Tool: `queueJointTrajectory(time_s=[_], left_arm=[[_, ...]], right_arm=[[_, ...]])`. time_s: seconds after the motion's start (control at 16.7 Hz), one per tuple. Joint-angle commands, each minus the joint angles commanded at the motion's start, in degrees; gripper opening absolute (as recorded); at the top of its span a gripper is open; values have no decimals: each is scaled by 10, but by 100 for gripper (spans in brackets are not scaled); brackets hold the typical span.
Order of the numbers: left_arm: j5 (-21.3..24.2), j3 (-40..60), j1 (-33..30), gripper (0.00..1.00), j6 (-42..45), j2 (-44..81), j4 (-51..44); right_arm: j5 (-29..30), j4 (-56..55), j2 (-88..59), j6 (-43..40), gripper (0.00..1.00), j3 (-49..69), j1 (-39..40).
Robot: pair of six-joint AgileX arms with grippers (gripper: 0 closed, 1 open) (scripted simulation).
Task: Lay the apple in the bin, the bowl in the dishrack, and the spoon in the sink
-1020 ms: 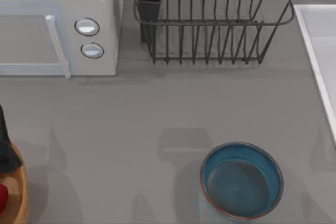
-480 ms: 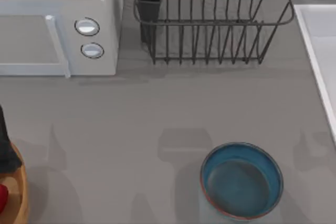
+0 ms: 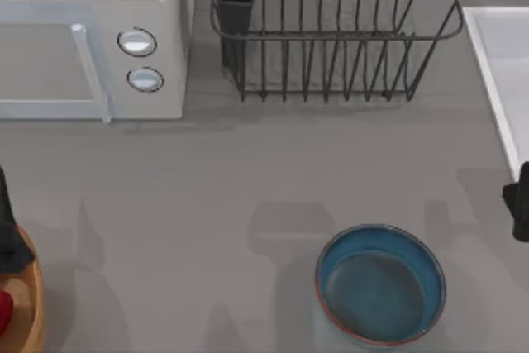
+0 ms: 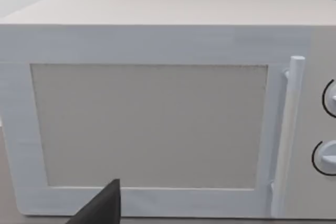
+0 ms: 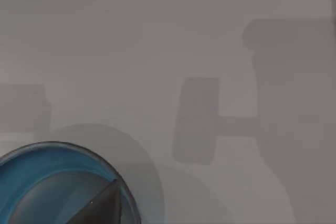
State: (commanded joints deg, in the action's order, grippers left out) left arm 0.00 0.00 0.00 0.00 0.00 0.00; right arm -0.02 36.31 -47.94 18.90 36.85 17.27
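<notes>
**A:** So, top view first: where do things lie?

**B:** Apple (image 3: pixel 3 310) sits inside the bin (image 3: pixel 31 303) at eight o'clock, hard against the frame edge, with the left arm (image 3: pixel 8 237) hanging just above it. Bowl (image 3: pixel 380 283) stands on the surface (image 3: pixel 248 179) at five o'clock; dishrack (image 3: pixel 331 31) is at twelve, sink (image 3: pixel 496 64) at two. The right arm (image 3: pixel 519 212) shows at three o'clock, near the sink rim. I can't make out the spoon.

**A:** Left wrist view?

**B:** It faces the microwave (image 4: pixel 152 119) door, one dark fingertip (image 4: pixel 102 208) low in frame. Whether those jaws are released or clenched, I cannot tell.

**A:** Right wrist view?

**B:** Bowl rim (image 5: pixel 58 148) and one fingertip (image 5: pixel 102 208) over it; again I cannot tell the jaws' state.

**A:** Advice for the bowl?

**B:** I'd judge it the step in hand. Straddle the rim with one finger inside and one outside, clamp firmly, lift level, then carry toward twelve o'clock clear of the rack bars.
</notes>
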Motion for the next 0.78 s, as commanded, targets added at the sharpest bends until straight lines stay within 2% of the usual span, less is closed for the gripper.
queueJointTrajectory(time_s=[0.54, 0.78], left_arm=[[0, 0, 0, 100, 0, 0, 0], [0, 0, 0, 100, 0, 0, 0]], right_arm=[[-3, 247, -345, 120, 100, 255, 116], [0, 314, -417, 145, 100, 310, 154]])
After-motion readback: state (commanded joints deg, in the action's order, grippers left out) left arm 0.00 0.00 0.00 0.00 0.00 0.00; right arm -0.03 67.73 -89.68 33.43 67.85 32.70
